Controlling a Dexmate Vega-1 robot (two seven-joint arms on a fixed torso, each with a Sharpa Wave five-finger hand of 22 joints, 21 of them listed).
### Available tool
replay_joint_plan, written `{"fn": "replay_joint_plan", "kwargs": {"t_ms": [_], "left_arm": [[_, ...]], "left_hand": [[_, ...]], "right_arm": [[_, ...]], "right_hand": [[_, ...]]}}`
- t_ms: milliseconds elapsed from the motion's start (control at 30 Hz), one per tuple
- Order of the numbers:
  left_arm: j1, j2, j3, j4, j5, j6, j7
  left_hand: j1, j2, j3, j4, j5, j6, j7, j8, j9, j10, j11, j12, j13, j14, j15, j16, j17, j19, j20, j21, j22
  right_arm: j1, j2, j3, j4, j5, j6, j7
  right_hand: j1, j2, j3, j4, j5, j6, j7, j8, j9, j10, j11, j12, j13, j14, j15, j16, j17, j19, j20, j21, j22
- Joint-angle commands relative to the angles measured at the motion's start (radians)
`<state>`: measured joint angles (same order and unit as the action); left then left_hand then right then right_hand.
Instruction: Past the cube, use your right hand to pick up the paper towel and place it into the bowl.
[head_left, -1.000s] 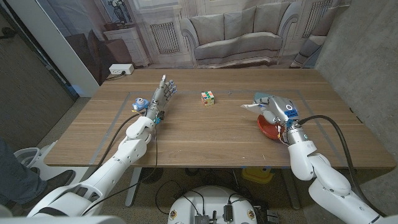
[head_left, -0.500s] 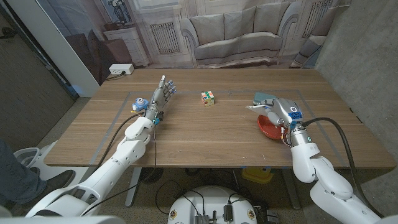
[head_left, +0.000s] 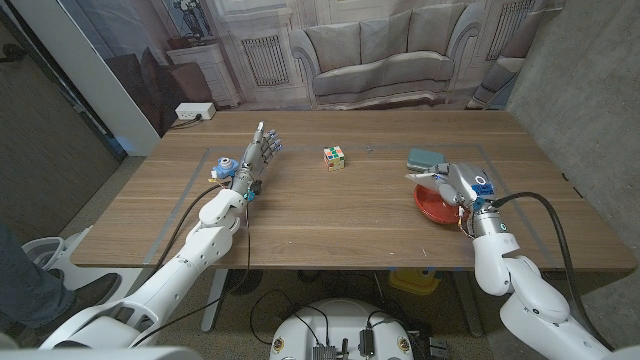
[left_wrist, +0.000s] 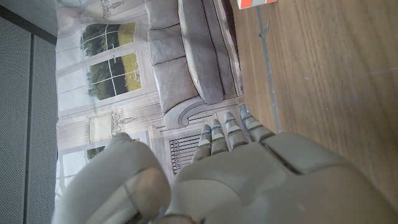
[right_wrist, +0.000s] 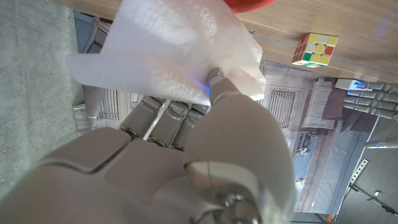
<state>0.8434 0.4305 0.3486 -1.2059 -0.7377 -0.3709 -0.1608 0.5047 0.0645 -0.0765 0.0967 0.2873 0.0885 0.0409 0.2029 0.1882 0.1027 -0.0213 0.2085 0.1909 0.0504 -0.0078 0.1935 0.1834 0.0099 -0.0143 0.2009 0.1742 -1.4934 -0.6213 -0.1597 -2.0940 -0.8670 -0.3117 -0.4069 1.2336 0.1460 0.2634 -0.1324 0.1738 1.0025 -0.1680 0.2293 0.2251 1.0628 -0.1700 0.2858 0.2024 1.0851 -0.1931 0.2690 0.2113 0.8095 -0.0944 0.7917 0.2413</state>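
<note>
While I watch from the head camera, both arms reach in over the wooden table (head_left: 330, 215).

Right hand: my right hand (head_left: 455, 183) is above the red bowl (head_left: 432, 208), near the table's right side. Its fingers (right_wrist: 163, 115) are clamped on the white crumpled paper towel (head_left: 423, 175); the wrist view shows the sheet bunched against them.

Paper towel: held off the table in the right hand, sticking out toward the table's middle, over the bowl's far rim. I cannot tell whether it touches the bowl.

Bowl: shallow, red, resting on the table under the right hand, which partly covers it.

Green block: a flat teal-green pad (head_left: 425, 156) lies just beyond the bowl and the towel, farther from the robot.

Cube: the multicoloured puzzle cube (head_left: 334, 157) sits near the table's middle, well apart from the bowl, between the two hands. It also shows in the right wrist view (right_wrist: 315, 49).

Left hand: my left hand (head_left: 260, 155) is on the table's left side, holding nothing, its fingers (left_wrist: 227, 134) straight, close together and pointing away from the robot.
</note>
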Motion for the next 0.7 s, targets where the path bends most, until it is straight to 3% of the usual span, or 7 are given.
{"fn": "replay_joint_plan", "kwargs": {"t_ms": [33, 700], "left_arm": [[0.004, -0.001, -0.001, 0.0, -0.002, -0.002, 0.005], [-0.002, -0.01, 0.001, 0.015, -0.003, -0.006, 0.005]], "left_hand": [[0.003, 0.005, -0.004, 0.002, -0.003, 0.008, 0.002, 0.0, 0.003, 0.006, -0.001, -0.003, 0.002, 0.011, 0.0, -0.003, 0.002, 0.004, 0.006, -0.001, 0.006], [0.004, 0.006, -0.008, 0.002, -0.003, 0.007, 0.003, 0.0, 0.003, 0.004, 0.0, -0.004, 0.002, 0.01, 0.001, -0.003, 0.002, 0.004, 0.006, -0.001, 0.006]], "right_arm": [[-0.017, 0.008, 0.018, 0.023, 0.032, -0.03, -0.001], [0.013, -0.006, 0.0, 0.058, 0.073, -0.07, 0.038]], "right_hand": [[0.003, 0.006, -0.006, -0.002, 0.005, 0.007, -0.002, -0.003, 0.006, 0.007, 0.001, 0.0, 0.004, 0.011, -0.045, -0.004, 0.005, -0.006, -0.119, 0.006, 0.002], [0.001, 0.007, -0.008, -0.001, 0.006, 0.008, -0.003, -0.005, 0.006, 0.009, 0.001, -0.003, 0.005, 0.012, -0.045, -0.006, 0.005, -0.013, -0.119, 0.016, -0.002]]}}
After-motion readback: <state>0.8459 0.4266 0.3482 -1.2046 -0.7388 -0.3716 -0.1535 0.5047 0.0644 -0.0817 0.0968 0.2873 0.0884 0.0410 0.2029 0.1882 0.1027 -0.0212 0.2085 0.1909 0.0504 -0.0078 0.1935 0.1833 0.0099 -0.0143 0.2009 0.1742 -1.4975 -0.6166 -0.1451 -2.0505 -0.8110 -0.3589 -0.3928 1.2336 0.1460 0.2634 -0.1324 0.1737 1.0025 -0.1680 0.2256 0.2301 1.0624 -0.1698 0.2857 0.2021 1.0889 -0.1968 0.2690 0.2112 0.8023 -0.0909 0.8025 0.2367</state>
